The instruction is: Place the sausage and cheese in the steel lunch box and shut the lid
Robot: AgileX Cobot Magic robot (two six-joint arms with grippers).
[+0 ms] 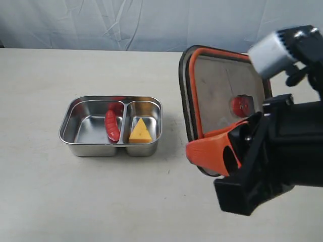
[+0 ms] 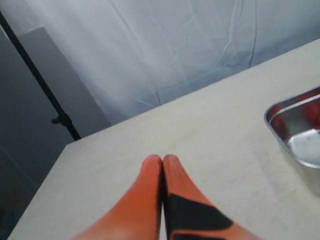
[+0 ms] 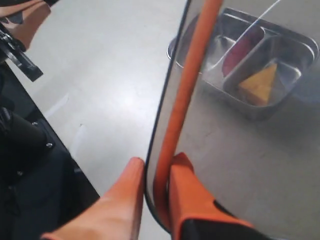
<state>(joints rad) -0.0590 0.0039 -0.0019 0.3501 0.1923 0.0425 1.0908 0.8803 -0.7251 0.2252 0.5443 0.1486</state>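
Lid (image 1: 222, 98) is clamped at its edge by right gripper (image 3: 157, 162) and held tilted up. Steel lunch box (image 1: 69, 126), already loaded with sausage (image 1: 111, 126) and cheese (image 1: 140, 131), lies apart, toward the left arm's side. Left gripper (image 2: 162, 161) is pinched together, empty.

The exterior camera sits above the table (image 1: 75, 201), at middle distance, angled down toward the wrinkled backdrop (image 1: 151, 20) at 12 o'clock. The left wrist camera rides low behind the left gripper (image 2: 162, 160), close to the tabletop, facing that backdrop. The right wrist camera looks down past the right gripper (image 3: 157, 161), through the nearby lid (image 3: 225, 165). All three views share the steel lunch box (image 1: 101, 149), at 9 o'clock in the exterior view.
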